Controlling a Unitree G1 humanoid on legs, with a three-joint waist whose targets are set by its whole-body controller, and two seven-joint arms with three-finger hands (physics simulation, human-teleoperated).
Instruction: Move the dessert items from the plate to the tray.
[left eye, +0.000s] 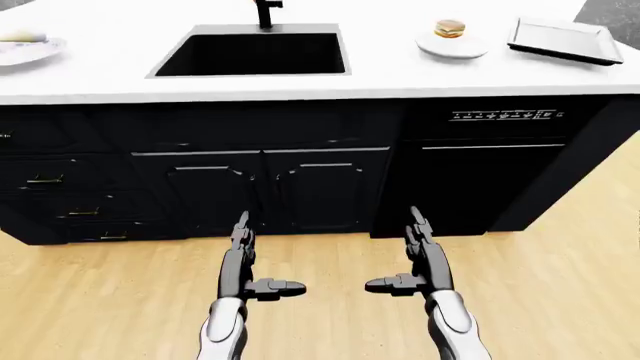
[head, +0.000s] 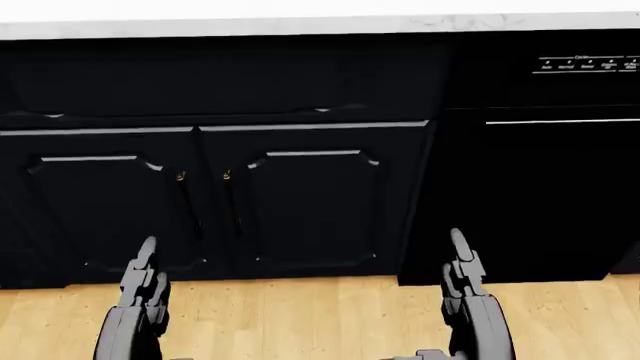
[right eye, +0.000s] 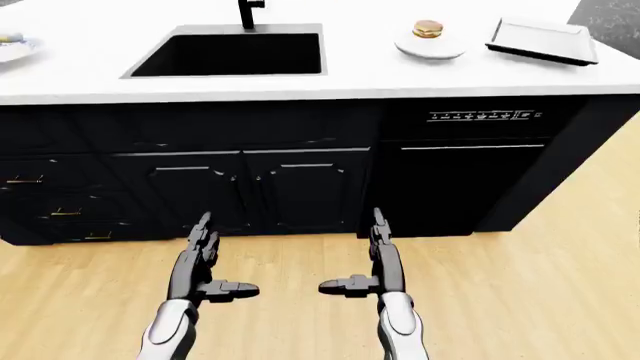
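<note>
A small round dessert (left eye: 449, 28), tan with a pale filling, sits on a white plate (left eye: 452, 47) at the top right of the left-eye view, on the white counter. Just right of it lies a grey tray (left eye: 565, 39) with a dark rim, nothing on it. My left hand (left eye: 252, 259) and right hand (left eye: 410, 255) hang low over the wooden floor, far below the counter, both open with fingers straight and thumbs pointing inward. Neither holds anything.
A black sink (left eye: 252, 54) with a dark faucet (left eye: 265, 13) is set in the white counter (left eye: 100, 75). Another plate (left eye: 25, 49) with food sits at top left. Dark cabinets (left eye: 260, 187) and a dishwasher (left eye: 490, 172) stand below the counter.
</note>
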